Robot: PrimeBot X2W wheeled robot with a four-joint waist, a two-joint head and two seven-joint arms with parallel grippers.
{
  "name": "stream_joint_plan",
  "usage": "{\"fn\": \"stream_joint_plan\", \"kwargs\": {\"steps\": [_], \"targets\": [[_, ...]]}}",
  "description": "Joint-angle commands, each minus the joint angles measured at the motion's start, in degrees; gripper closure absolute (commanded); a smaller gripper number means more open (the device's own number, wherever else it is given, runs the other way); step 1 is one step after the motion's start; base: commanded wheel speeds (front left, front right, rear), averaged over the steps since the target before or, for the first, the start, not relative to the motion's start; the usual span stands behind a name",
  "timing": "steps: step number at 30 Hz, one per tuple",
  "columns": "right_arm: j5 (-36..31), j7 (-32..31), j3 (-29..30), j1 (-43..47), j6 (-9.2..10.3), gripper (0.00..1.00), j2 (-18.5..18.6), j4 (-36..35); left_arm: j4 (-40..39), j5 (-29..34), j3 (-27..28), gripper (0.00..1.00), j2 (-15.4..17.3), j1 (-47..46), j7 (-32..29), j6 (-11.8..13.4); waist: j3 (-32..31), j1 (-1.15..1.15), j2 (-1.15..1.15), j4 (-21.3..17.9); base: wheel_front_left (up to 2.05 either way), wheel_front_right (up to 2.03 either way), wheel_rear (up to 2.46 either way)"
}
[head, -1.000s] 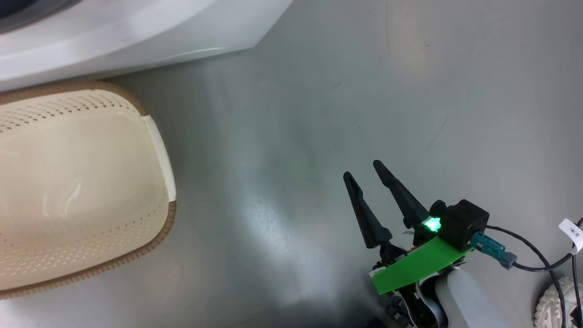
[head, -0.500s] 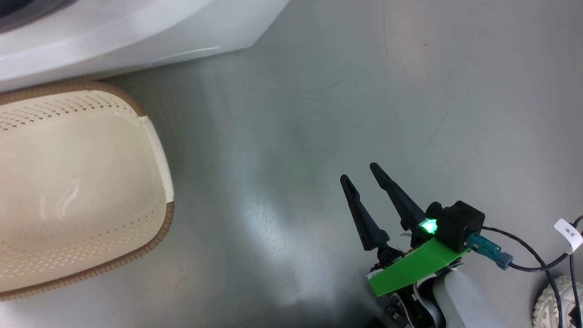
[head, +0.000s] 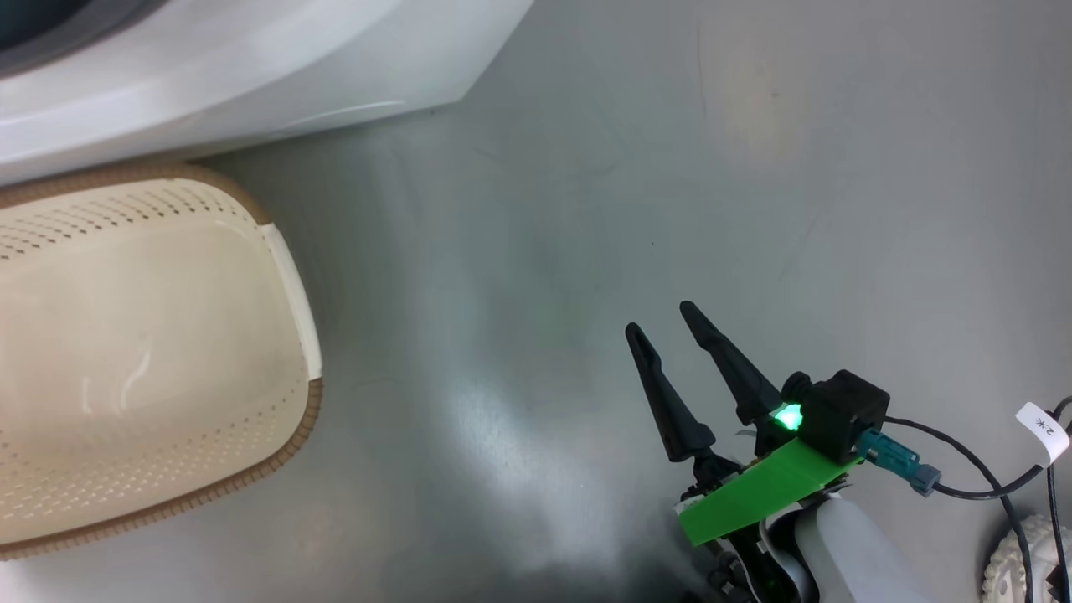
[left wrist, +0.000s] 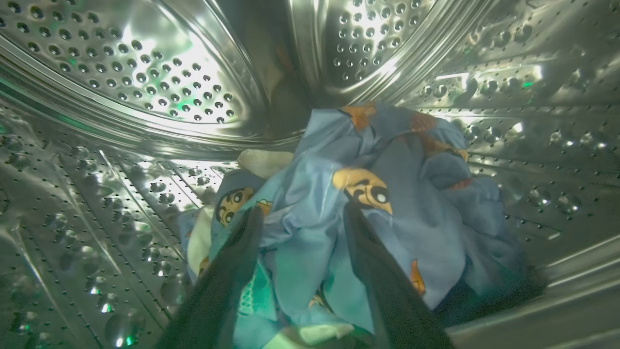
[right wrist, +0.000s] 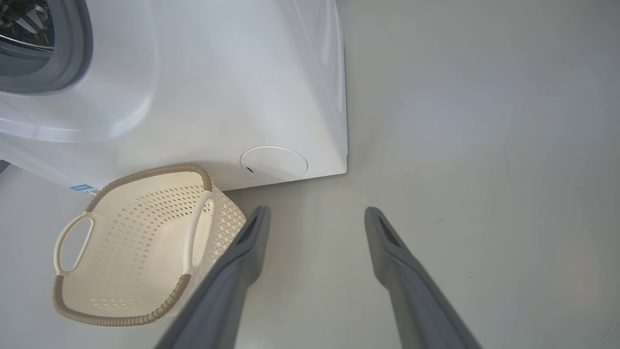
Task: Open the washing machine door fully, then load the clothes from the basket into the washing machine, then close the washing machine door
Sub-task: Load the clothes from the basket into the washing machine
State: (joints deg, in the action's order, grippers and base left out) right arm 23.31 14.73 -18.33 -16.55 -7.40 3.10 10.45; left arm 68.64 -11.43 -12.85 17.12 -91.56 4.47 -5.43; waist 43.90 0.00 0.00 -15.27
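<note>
A small white tag on a black cable at the right edge of the head view carries dark marks too sideways and small to read. In the right wrist view a blue label sticker peeks from the low front of the washing machine, its print also too small to read. The left pincer is inside the perforated steel drum. It is released, its two dark, blurred fingers standing parted around a loose fold of the clothes. These are a heap of blue fabric with orange and white figures lying on the drum floor, with a cream piece showing behind it. The right pincer is spread wide and grasps nothing. It hangs over the bare grey floor, well right of the basket, and a green light glows at its base. From its own wrist camera the right pincer points at the floor just in front of the machine's lower corner, and its left finger overlaps the basket in that view. The basket is empty and stands close against the washing machine. Compared with a second ago, the whole head view has drifted slightly. The basket is empty as before, and the right pincer keeps the same wide spread.
</note>
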Motion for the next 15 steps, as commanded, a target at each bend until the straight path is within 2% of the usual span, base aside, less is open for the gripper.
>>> {"fn": "stream_joint_plan", "kwargs": {"steps": [1,15], "targets": [[-0.5,0.3,-1.6,0.8,-0.09,0.00,-0.2,-0.8,-0.9,-0.4,0.0,0.00,2.0,0.2,1.5,1.2,-1.1,0.00,0.00,0.4,0.00,0.00,0.00],[-2.2,0.3,-0.6,0.7,-0.09,0.00,-0.2,0.9,0.0,-3.2,0.8,0.00,-1.0,9.4,8.0,3.0,-8.8,0.00,0.00,4.3,0.00,0.00,0.00]]}}
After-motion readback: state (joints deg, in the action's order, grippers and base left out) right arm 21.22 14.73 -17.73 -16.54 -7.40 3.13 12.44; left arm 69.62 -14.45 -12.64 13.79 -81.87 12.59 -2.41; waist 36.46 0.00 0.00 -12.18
